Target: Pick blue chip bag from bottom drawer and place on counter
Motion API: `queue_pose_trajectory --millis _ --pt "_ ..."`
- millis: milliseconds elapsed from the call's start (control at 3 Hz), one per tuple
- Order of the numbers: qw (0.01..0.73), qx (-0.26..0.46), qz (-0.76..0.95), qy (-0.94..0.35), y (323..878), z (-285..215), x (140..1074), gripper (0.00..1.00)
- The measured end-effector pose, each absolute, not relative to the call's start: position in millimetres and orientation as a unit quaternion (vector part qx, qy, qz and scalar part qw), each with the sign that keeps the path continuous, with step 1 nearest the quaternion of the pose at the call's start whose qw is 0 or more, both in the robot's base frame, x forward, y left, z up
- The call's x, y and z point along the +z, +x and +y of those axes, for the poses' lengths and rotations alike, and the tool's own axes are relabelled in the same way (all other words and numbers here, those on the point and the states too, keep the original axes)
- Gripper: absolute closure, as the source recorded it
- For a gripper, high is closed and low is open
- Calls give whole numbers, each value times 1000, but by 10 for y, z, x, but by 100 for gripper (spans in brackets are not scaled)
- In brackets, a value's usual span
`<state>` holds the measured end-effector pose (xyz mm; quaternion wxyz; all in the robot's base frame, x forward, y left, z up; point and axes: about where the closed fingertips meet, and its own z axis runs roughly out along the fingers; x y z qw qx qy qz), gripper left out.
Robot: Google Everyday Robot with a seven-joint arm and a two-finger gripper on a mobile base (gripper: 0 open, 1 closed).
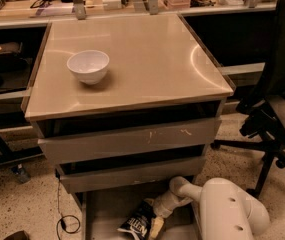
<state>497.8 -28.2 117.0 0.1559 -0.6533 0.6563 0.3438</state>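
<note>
The blue chip bag (pixel 138 225) lies crumpled on the floor of the open bottom drawer (pixel 102 214), near its middle. The claw (pixel 157 223) is down inside that drawer at the bag's right edge; whether it is clamped on the bag cannot be told. Above the drawer, a white bowl (pixel 87 66) stands on the left part of the surface (pixel 147 59).

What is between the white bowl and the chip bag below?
Camera view: counter surface, then two shallower drawer fronts. The gripper is at the blue chip bag in the bottom drawer.
</note>
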Motion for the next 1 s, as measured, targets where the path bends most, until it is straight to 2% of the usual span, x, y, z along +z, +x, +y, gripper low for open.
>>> queue_pose_trajectory --millis 333,667,1000 --pt "156 344 656 -653 4978 -282 1170 0" --pt "156 344 656 -653 4978 -281 1170 19" --pt "156 344 656 -653 4977 -281 1170 42"
